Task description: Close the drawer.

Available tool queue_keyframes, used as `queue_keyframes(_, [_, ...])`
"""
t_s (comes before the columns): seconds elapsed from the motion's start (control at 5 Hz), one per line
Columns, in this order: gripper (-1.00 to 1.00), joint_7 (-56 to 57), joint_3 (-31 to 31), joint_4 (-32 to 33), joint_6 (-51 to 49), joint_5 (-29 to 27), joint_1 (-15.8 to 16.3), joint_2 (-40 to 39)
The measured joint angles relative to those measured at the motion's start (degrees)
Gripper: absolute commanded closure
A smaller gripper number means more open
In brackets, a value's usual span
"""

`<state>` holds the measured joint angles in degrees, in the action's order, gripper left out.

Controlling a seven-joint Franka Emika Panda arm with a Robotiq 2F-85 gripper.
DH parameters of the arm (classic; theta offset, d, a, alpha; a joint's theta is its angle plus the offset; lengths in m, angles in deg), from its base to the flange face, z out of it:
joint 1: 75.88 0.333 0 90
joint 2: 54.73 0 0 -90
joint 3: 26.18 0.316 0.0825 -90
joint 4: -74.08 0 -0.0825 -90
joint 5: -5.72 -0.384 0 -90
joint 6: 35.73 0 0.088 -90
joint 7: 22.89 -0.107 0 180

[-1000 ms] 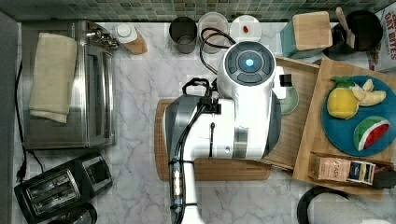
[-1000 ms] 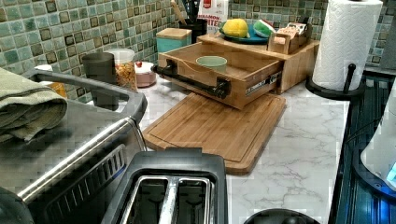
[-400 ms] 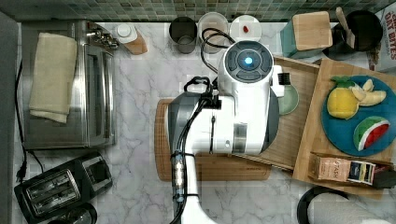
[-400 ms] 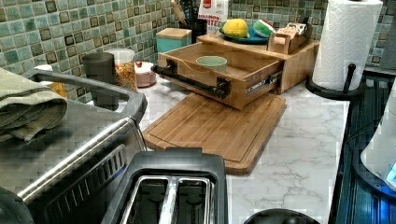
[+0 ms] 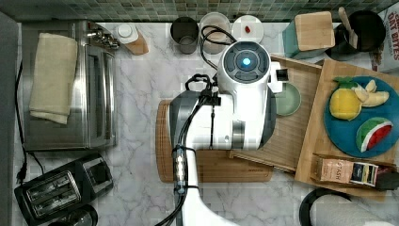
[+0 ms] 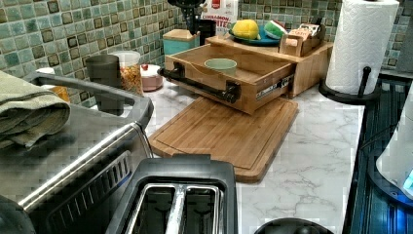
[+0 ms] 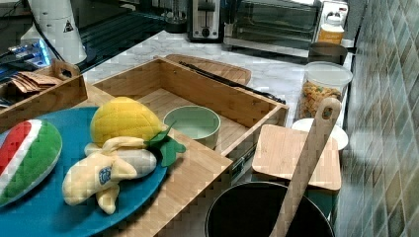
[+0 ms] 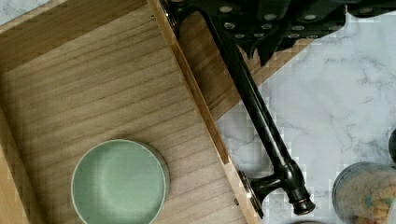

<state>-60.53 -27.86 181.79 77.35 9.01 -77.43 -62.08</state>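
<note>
On the marble counter, top view: the white arm stands over the drawer, which is pulled out from under a slab towards the top view's left. Its front edge overhangs a cutting board. A green bowl sits on the drawer floor. A tea box on the slab reads "STASH". A carton at the top view's right edge shows "BITES".

Left view: the drawer stands open, its black bar handle facing the left view's left, above the board. The bowl lies inside. A carton behind reads "CINNAMON".

Right view: the drawer extends from beneath the slab, with the bowl near its inner end.

Wrist view: the black gripper sits over one end of the handle, just outside the drawer front. How far it is open, and whether it grips or touches the bar, cannot be told. The bowl rests on the wooden floor.
</note>
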Motion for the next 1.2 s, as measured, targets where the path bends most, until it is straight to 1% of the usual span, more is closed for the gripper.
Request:
queue_keyframes(0.2, [1.0, 0.0, 0.0, -0.5, 0.0, 1.9, 0.9, -2.2])
queue_keyframes(0.4, [1.0, 0.0, 0.1, -0.2, 3.5, 2.1, 1.6, -5.1])
queue_keyframes(0.6, [1.0, 0.0, 0.3, 0.6, 10.0, 2.1, 2.0, -7.5])
queue_keyframes(0.8, [1.0, 0.0, 1.3, 1.7, 13.9, 2.1, 2.1, -8.8])
queue_keyframes(1.0, [1.0, 0.0, 1.6, 1.8, 13.2, 2.1, 2.6, -9.5])
queue_keyframes(1.2, [1.0, 0.0, 1.6, 1.8, 15.0, 2.1, 3.0, -10.9])
